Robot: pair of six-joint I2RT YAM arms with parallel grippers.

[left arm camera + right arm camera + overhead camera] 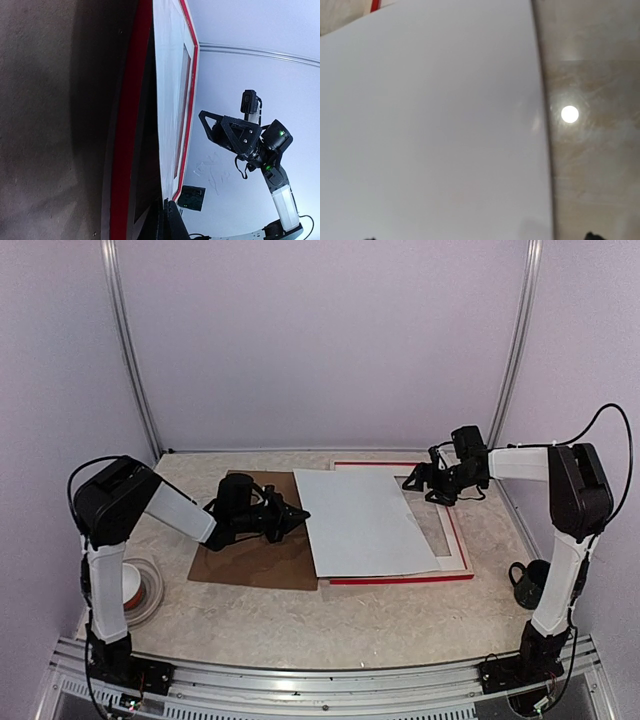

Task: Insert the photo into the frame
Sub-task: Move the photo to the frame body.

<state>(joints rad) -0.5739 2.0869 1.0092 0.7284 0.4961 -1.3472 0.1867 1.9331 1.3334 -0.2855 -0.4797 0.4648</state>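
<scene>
The photo (365,525) lies blank side up, skewed across the left part of the frame (410,580) on the table (400,625). Its left edge hangs past the frame's rail toward the brown backing board (250,562) and is held up above the frame, so the photo is not yet seated in it. Your left gripper (296,515) has its jaws closed at that left edge and appears to pinch the sheet, while your right gripper (425,480) hangs over the frame's far right corner with jaws spread wide, holding nothing. By my read, you have yet to square the print to the frame, lay it flat inside the rails and let go.
</scene>
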